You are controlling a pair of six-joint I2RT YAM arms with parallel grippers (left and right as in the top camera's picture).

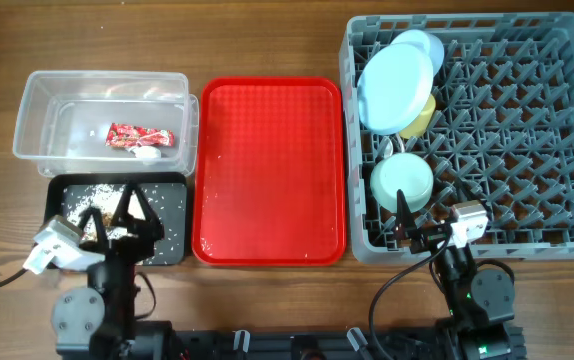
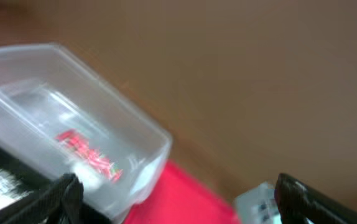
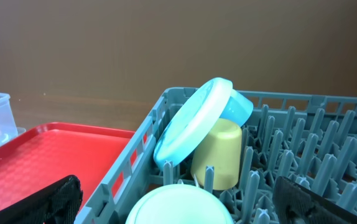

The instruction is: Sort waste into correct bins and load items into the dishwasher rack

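One wrapper (image 1: 139, 135) and one tissue (image 1: 147, 154) lie in one tub (image 1: 35, 120)

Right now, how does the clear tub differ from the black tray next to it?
The clear tub is see-through and deep-walled; the black tray is opaque and shallow. The clear tub holds a red wrapper and a white tissue; the black tray holds scattered rice-like scraps. Both are rectangular and sit left of the red tray.
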